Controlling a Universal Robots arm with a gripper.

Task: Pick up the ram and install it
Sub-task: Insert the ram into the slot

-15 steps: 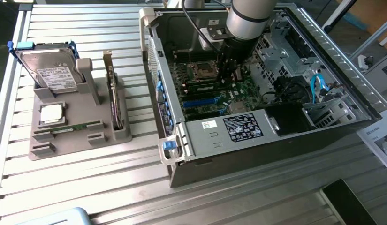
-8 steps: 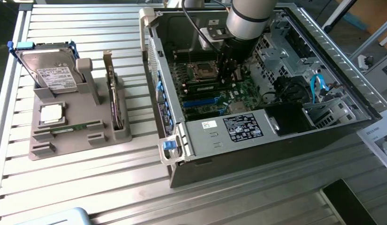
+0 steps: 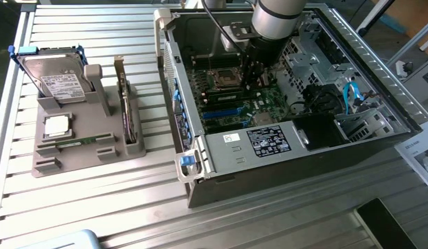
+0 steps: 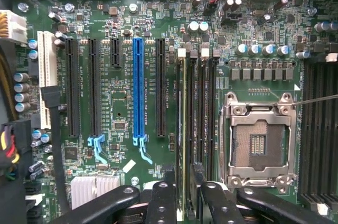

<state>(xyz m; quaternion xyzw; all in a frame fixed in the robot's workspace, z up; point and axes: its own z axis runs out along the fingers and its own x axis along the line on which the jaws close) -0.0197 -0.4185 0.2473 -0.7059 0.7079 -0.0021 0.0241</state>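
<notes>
Obs.: the ram (image 4: 182, 118) appears in the wrist view edge-on, as a thin pale-green strip. It runs along the memory slot closest to the expansion slots, with that slot's white latch (image 4: 182, 53) at its far end. I cannot tell whether it is seated or just above the slot.

The gripper (image 4: 183, 174) straddles the strip. Jaw state: cannot tell, either closed on the stick or just clear of it. In the exterior view the gripper (image 3: 250, 83) is low inside the computer case (image 3: 269, 171), close over the motherboard (image 3: 269, 101).

Surroundings: the neighbouring memory slots (image 4: 205, 118) are dark and look unfilled. The open CPU socket (image 4: 259, 139) lies just beyond them, and the blue expansion slot (image 4: 138, 86) is on the other side.

On the exterior view's left, well apart from the case, stands a grey holder tray (image 3: 82, 155). It carries a hard drive (image 3: 58, 78), an upright expansion card (image 3: 122, 104) and a second green stick (image 3: 85, 140) standing on its long edge.

Risks (judgement):
- If the stick is slightly tilted or offset, its edge would land on the slot wall, and downward force would then bend the board.
- A closed latch or a reversed key notch would block seating.
- A loose hold could let the stick rock towards the exposed socket contacts.
</notes>
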